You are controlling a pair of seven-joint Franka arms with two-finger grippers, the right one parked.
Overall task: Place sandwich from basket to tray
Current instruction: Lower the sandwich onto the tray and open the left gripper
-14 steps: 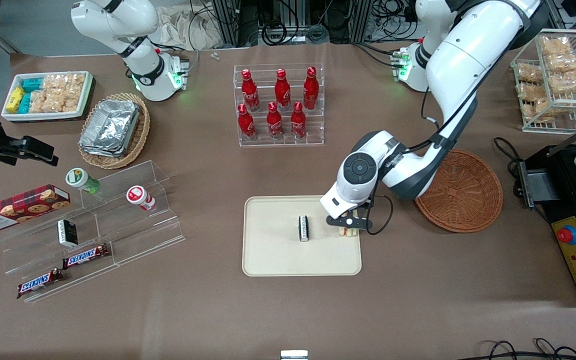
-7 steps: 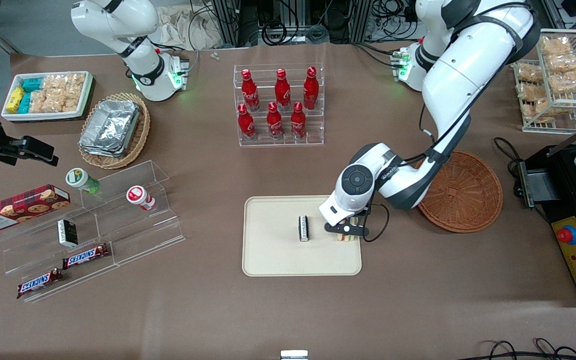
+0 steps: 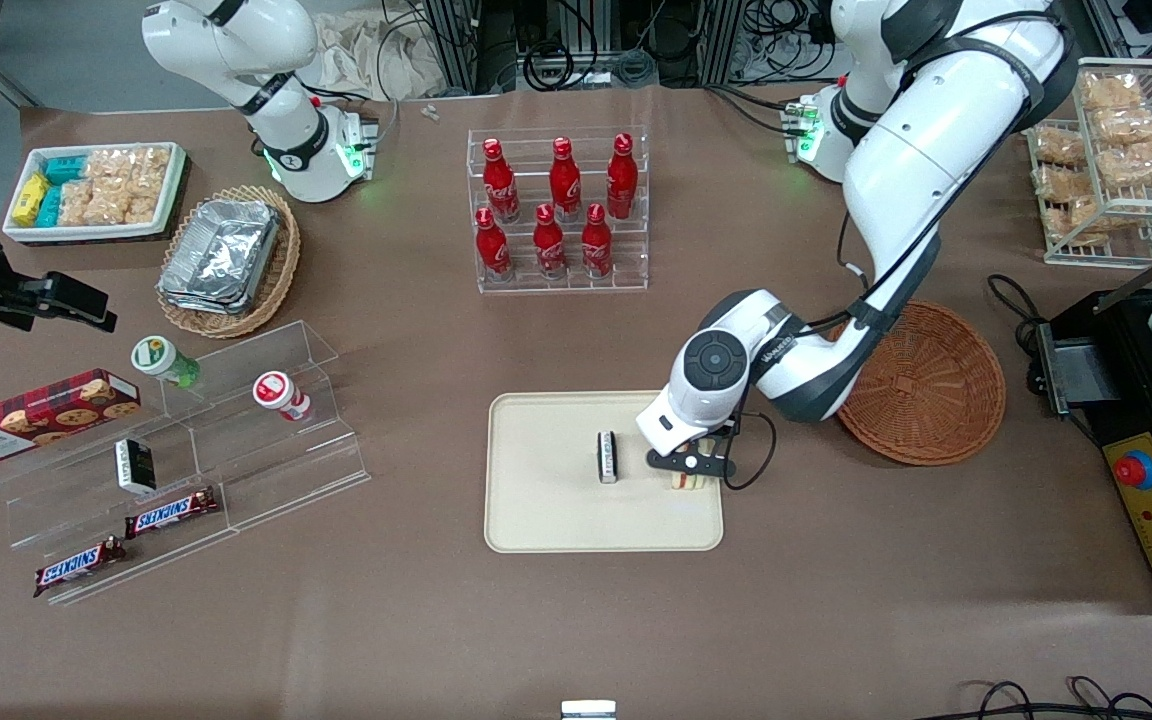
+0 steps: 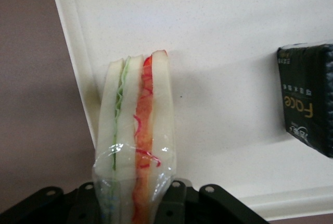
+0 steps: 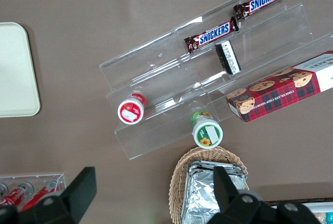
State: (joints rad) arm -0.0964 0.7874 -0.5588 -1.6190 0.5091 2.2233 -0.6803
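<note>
Sandwich (image 3: 688,480) sits right of centre in the front frame, low over the tray (image 3: 556,520) beside its basket-side rim, clear of the dark packet (image 3: 607,457). Your gripper (image 3: 693,466) pinches its wrapped end; basket (image 3: 921,382) empty, so release looks next.

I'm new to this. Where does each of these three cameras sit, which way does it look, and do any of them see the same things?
Front view: high up, facing both arms across the table; the working arm holds its hand over the tray.
Left wrist view: on the working arm, looking along the sandwich at the tray; the hand's dark parts show.
Right wrist view: on the parked arm, looking down at the clear shelves; its dark fingers show.
Shared: all three see the tray.
</note>
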